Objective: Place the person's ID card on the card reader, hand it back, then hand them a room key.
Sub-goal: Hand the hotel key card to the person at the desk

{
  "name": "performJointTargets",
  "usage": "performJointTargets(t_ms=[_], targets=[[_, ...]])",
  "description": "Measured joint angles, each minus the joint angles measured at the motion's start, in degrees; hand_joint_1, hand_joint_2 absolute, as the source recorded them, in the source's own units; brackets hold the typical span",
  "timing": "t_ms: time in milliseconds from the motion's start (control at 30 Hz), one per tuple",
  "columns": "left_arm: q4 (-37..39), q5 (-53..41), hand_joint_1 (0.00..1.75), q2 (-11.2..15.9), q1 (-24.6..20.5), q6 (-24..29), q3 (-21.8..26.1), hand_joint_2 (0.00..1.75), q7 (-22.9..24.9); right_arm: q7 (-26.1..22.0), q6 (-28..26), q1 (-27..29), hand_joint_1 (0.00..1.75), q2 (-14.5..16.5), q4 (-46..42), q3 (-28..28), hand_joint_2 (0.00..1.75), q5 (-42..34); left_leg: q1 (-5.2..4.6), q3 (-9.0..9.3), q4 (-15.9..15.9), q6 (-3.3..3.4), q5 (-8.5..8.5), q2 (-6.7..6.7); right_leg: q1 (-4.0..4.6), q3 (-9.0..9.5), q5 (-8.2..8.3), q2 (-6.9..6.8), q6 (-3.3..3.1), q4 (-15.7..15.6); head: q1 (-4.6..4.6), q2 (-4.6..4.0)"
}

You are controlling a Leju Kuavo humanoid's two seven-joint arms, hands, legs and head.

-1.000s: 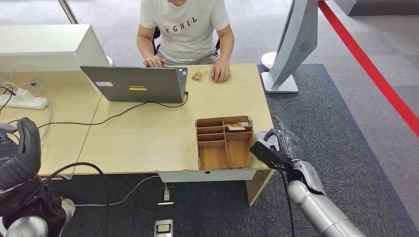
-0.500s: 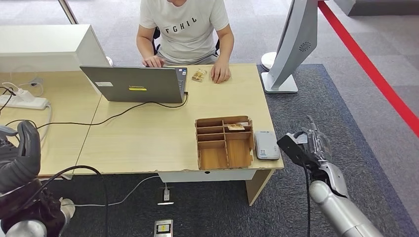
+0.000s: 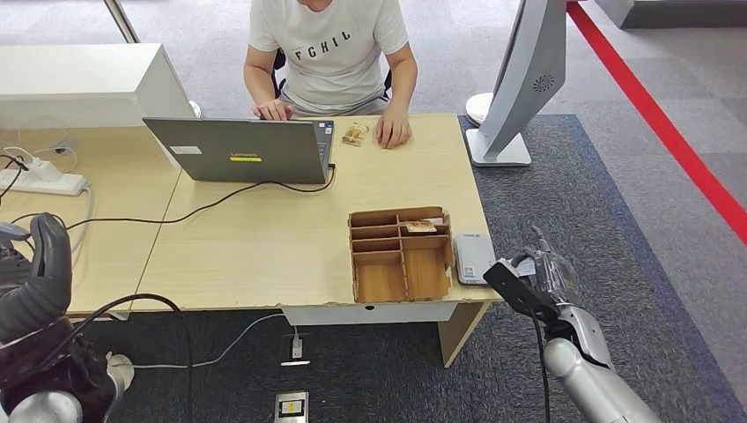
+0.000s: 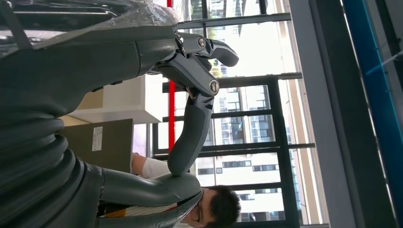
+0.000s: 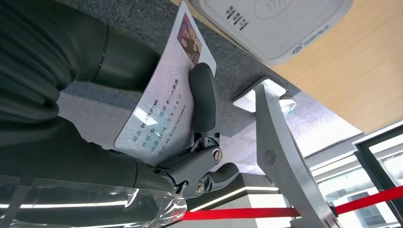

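**ID card held off the desk corner**

The right hand (image 3: 537, 278) pinches the ID card (image 5: 164, 102) between thumb and fingers (image 5: 203, 97) — just beyond them lies the white card reader (image 3: 474, 257), beside the wooden organizer (image 3: 401, 254). The left hand (image 3: 40, 282) points upward with fingers apart, holding nothing. Farthest off, a person (image 3: 330, 53) sits at a laptop (image 3: 238, 150).
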Motion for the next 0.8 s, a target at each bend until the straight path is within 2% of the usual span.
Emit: performJointTargets(t_ms=[800], targets=[[0.00, 0.46, 0.00, -0.04, 0.36, 0.01, 0.03, 1.75, -0.91, -2.46, 0.84, -2.59, 1.75, 3.87, 6.86, 1.94, 1.75, -2.25, 0.00, 0.00, 0.00, 0.00, 0.00, 0.00, 0.00, 0.01, 0.00, 0.00, 0.00, 0.00, 0.00, 0.00]])
